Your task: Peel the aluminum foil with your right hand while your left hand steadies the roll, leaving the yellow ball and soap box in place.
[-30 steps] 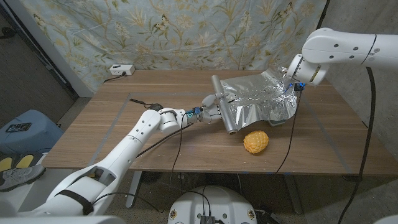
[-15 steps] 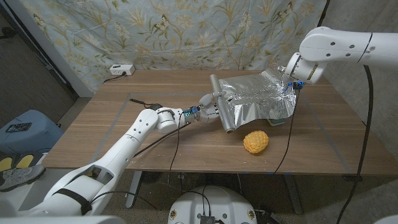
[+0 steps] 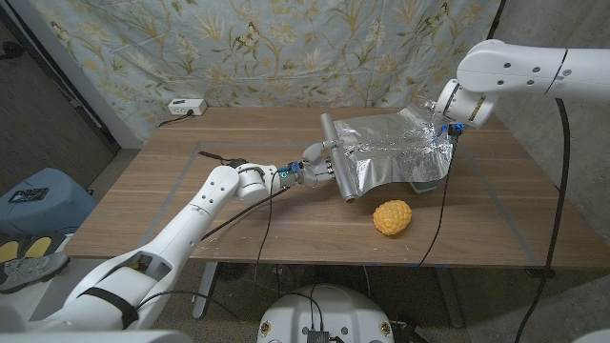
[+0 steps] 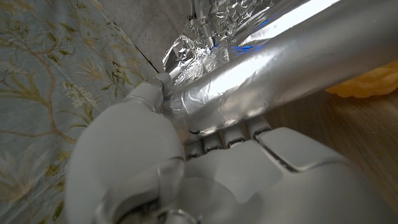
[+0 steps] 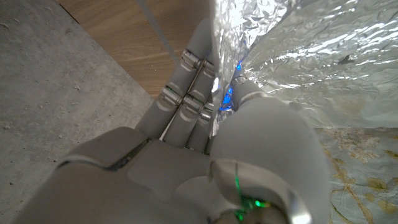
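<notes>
The aluminum foil roll point(image 3: 341, 160) is held up above the table's middle, and my left hand point(image 3: 317, 170) grips it from the near-left side. In the left wrist view the fingers of the left hand point(image 4: 186, 168) wrap around the shiny roll point(image 4: 261, 68). A crinkled foil sheet point(image 3: 400, 152) stretches from the roll to my right hand point(image 3: 442, 116), which pinches its far corner above the table. The right wrist view shows the foil sheet point(image 5: 298, 56) held between thumb and fingers of the right hand point(image 5: 211, 124). The yellow ball point(image 3: 392, 217) sits near the front edge. A bit of teal, perhaps the soap box point(image 3: 425, 188), peeks from under the sheet.
A white power strip point(image 3: 186, 107) lies at the table's far left corner. A dark cable point(image 3: 221, 155) runs over the left part of the table point(image 3: 172, 191). A floral curtain hangs behind.
My right hand has shifted slightly left and back with the foil corner. The left hand and roll have drifted a little away from the front edge.
</notes>
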Available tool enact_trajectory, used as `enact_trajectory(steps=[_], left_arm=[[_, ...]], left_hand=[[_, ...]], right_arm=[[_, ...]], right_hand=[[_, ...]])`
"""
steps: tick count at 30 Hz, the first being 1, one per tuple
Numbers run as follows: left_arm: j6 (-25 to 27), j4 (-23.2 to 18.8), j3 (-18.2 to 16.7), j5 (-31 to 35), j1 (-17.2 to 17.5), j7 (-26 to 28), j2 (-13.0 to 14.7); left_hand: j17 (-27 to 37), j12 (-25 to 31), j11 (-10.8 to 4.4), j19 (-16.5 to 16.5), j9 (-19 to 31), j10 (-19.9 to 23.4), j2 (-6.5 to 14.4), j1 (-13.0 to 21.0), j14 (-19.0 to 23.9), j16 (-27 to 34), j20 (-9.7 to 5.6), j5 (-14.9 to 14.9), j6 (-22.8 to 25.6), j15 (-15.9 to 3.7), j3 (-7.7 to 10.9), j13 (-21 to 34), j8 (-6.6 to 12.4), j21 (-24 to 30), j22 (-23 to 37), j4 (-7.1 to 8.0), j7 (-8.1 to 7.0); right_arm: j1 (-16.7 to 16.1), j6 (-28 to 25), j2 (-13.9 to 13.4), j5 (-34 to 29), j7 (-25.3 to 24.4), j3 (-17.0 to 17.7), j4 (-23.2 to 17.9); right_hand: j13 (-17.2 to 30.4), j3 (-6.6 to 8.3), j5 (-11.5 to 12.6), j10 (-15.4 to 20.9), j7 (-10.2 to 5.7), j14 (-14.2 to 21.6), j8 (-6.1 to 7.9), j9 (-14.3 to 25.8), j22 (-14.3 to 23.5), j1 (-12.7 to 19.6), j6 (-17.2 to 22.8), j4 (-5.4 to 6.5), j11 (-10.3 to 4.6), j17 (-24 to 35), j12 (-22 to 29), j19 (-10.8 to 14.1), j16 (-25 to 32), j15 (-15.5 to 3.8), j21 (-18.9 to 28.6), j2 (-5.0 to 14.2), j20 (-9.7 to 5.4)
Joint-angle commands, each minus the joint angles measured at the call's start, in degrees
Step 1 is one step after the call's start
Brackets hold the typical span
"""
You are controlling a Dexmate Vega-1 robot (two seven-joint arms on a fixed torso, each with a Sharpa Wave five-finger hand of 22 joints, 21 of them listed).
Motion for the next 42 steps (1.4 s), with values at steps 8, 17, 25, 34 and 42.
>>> enact_trajectory(steps=[8,17,25,34,42], left_arm=[[-0.07,-1.76,-0.58,-1.06,1.39,1.21,0.95],[-0.88,-4.17,-1.09,-1.72,2.96,1.80,1.97],[-1.68,-5.73,-1.35,-2.69,4.22,2.77,2.73],[-1.71,-5.69,-0.94,-3.08,3.73,2.91,3.38],[-1.53,-5.35,-0.63,-3.15,3.25,2.39,3.69]], left_hand=[[-0.14,0.50,-0.16,0.62,0.15,0.78,0.47,-0.04,0.67,0.46,0.02,-0.03,1.22,-0.39,0.40,-0.01,0.54,0.19,0.20,-0.08,-0.13],[-0.24,0.59,-0.40,0.80,0.14,1.11,0.60,-0.16,0.87,0.54,-0.07,-0.06,1.42,-0.59,0.52,-0.07,0.54,0.21,0.21,-0.06,-0.22],[-0.32,0.67,-0.38,0.92,0.13,1.44,0.65,-0.31,0.89,0.56,-0.06,-0.10,1.84,-0.65,0.56,-0.15,0.64,0.22,0.21,-0.03,-0.24],[-0.40,0.91,-0.51,1.07,0.13,2.23,0.88,-0.35,1.39,0.80,-0.40,-0.15,2.87,-1.22,0.74,-0.22,0.92,0.23,0.21,-0.06,0.08],[-0.47,0.92,-0.64,1.18,0.12,2.39,0.93,-0.41,1.61,0.88,-0.40,-0.18,3.06,-1.24,0.82,-0.28,0.91,0.24,0.20,-0.09,0.11]], right_arm=[[-0.78,0.00,0.18,0.28,-0.01,1.04,-0.77],[-1.21,0.00,0.01,0.11,-0.01,1.50,-1.88],[-1.39,0.00,0.66,-0.26,-0.01,1.70,-1.66],[-1.43,0.00,1.09,-0.27,-0.01,2.03,-1.58],[-1.23,0.00,1.08,0.33,-0.01,2.23,-1.94]], right_hand=[[0.02,-0.13,0.25,0.23,0.00,0.19,-0.22,0.40,0.19,0.22,0.61,0.07,-0.33,0.09,-0.41,-0.17,-0.30,-0.02,0.45,0.57,0.11],[0.21,-0.11,0.25,0.12,-0.06,0.24,-0.33,0.54,0.16,0.29,0.56,0.03,-0.29,0.23,-0.45,-0.34,-0.45,-0.02,0.67,0.61,0.08],[0.19,-0.13,0.24,0.16,-0.07,0.33,-0.46,0.60,0.15,0.33,0.51,0.00,-0.19,0.33,-0.53,-0.43,-0.57,-0.03,0.88,0.62,0.10],[0.16,-0.12,0.23,0.09,-0.23,0.19,-0.59,0.64,0.12,0.31,0.58,0.03,0.00,0.49,-0.68,-0.67,-0.79,0.00,1.08,0.64,0.08],[-0.48,-0.36,0.05,0.23,-0.37,-0.42,-0.90,0.66,0.06,-0.19,0.23,0.30,0.36,0.16,-1.11,-0.91,-1.45,0.14,1.25,0.52,0.17]])
